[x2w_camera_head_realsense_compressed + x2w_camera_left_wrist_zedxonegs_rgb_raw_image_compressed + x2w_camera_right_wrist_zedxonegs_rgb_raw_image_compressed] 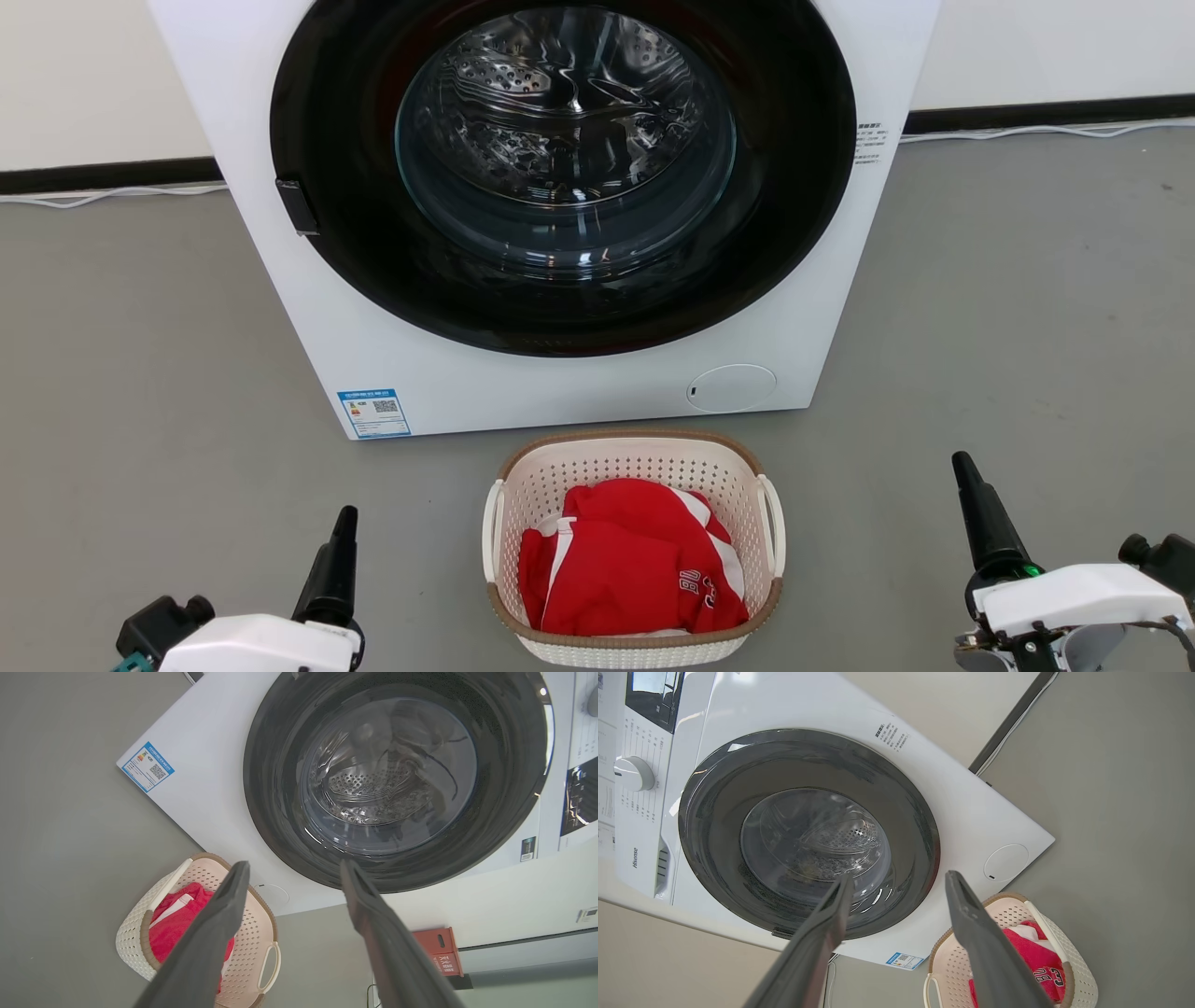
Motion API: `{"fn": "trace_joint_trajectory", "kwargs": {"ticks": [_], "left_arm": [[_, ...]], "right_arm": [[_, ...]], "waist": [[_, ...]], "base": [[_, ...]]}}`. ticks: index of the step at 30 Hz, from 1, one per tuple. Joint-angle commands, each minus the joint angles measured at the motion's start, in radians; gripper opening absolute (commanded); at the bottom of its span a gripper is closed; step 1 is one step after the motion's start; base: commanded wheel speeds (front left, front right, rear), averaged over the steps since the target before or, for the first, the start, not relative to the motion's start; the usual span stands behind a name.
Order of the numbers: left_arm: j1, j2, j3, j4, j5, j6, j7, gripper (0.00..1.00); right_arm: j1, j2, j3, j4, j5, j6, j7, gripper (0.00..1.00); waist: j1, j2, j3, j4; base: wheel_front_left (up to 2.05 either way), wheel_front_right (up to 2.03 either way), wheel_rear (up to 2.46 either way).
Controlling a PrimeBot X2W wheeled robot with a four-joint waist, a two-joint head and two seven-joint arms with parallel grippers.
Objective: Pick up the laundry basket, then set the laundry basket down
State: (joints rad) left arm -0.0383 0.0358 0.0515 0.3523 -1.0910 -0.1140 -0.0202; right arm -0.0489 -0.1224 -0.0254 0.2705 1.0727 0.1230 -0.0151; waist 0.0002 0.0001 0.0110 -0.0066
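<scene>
Laundry basket (644,464) on floor (140,373), red jersey (625,569) inside, washing machine (448,373) at 12 o'clock. Left claw (342,527) at 9, right claw (963,471) at 3, both wide, empty

The basket (635,464) is cream-white with small holes, a brown woven-look rim and 2 white handles. The garment (616,569) is red with white stripes. The washer (523,392) is white, its door ring (327,140) black, its label (373,413) blue. The floor (140,373) is grey.
</scene>
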Motion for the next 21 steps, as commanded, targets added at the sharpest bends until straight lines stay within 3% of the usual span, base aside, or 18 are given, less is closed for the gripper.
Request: {"fn": "trace_joint_trajectory", "kwargs": {"ticks": [1, 21], "left_arm": [[-0.057, 0.009, 0.008, -0.023, 0.015, 0.006, -0.007, 1.0], [-0.064, 0.025, -0.002, -0.017, 0.314, 0.023, -0.066, 1.0]], "right_arm": [[-0.057, -0.019, 0.007, -0.027, -0.016, 0.003, -0.012, 1.0], [-0.079, -0.056, 0.055, 0.02, -0.243, 0.004, -0.071, 1.0]], "waist": [[-0.0001, -0.0001, 0.0, 0.0], [-0.0001, -0.0001, -0.001, -0.002]], "base": [[0.0, 0.0, 0.0], [0.0, 0.0, 0.0]]}}
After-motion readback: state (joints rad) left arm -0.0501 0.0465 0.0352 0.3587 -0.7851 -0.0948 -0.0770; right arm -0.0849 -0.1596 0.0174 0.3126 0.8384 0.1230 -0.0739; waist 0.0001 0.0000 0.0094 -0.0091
